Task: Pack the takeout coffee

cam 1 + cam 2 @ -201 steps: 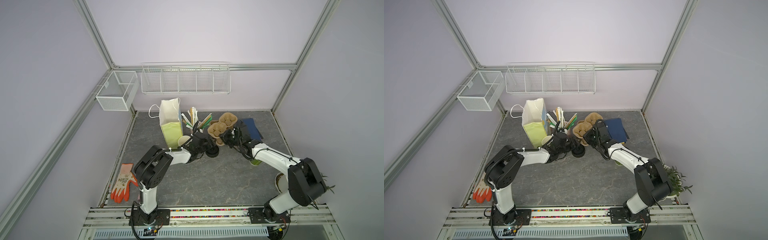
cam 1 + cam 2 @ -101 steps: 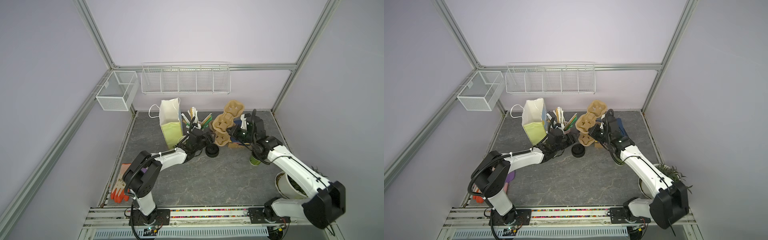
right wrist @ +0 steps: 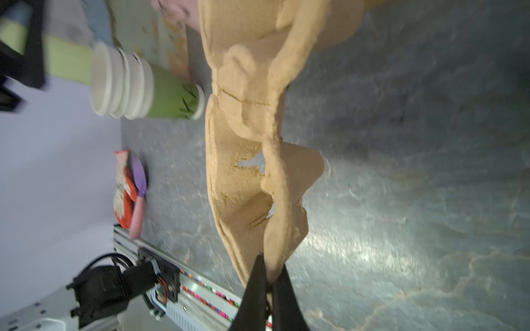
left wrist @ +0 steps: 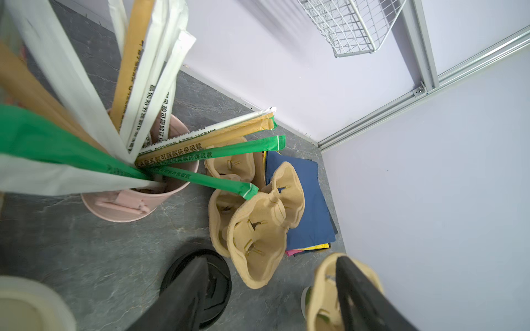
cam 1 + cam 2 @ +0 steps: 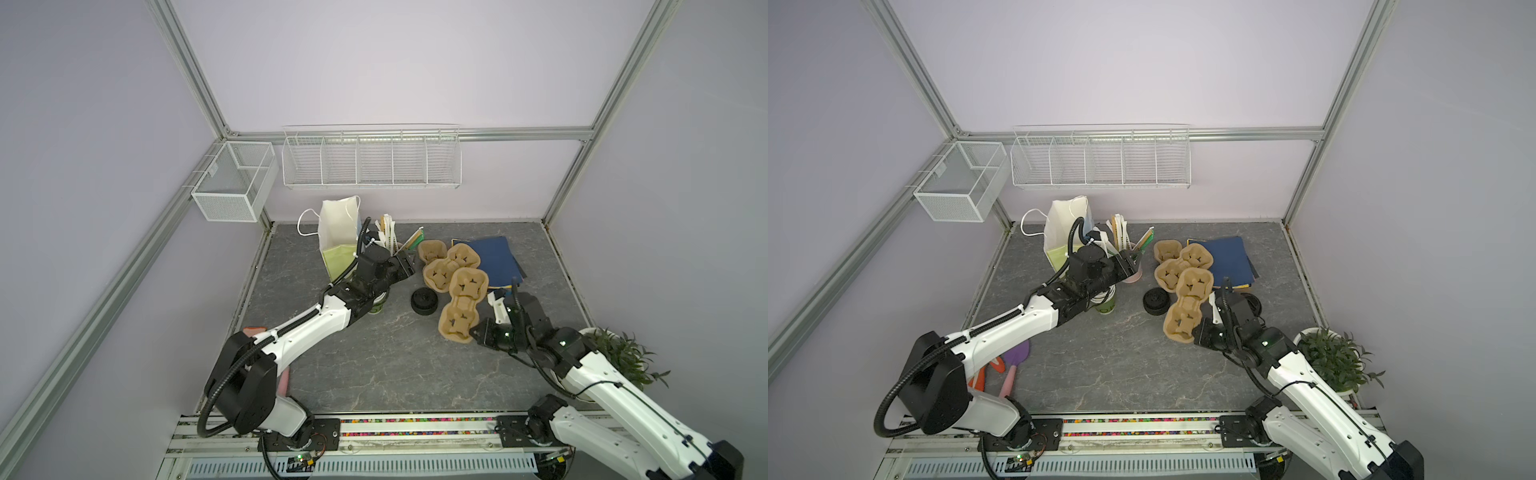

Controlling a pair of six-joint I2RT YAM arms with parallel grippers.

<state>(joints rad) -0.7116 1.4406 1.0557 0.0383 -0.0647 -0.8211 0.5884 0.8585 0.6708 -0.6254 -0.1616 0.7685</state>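
The takeout coffee is almost all hidden behind my right arm; only a dark round edge (image 5: 1253,303) that may be its lid shows in a top view. My right gripper (image 5: 473,332) (image 5: 1196,332) (image 3: 271,275) is shut on the near end of a brown pulp cup carrier (image 5: 461,303) (image 5: 1187,299) (image 3: 249,114), which it holds off the table. My left gripper (image 5: 405,266) (image 5: 1125,266) (image 4: 272,301) hangs open and empty beside the pink bucket of straws (image 4: 129,206). A white and green paper bag (image 5: 338,237) (image 5: 1065,228) stands at the back left.
More carriers (image 5: 436,266) lie piled next to blue folders (image 5: 490,257). A stack of black lids (image 5: 424,303) (image 4: 200,286) sits mid-table. Stacked lidless green cups (image 5: 1106,305) (image 3: 137,91) stand under my left arm. A potted plant (image 5: 1333,361) stands at the right, gloves and a trowel (image 5: 1013,361) front left.
My right gripper has drawn the carrier from the back pile, up and then toward the front right. My left gripper has risen, shifting only a little sideways.
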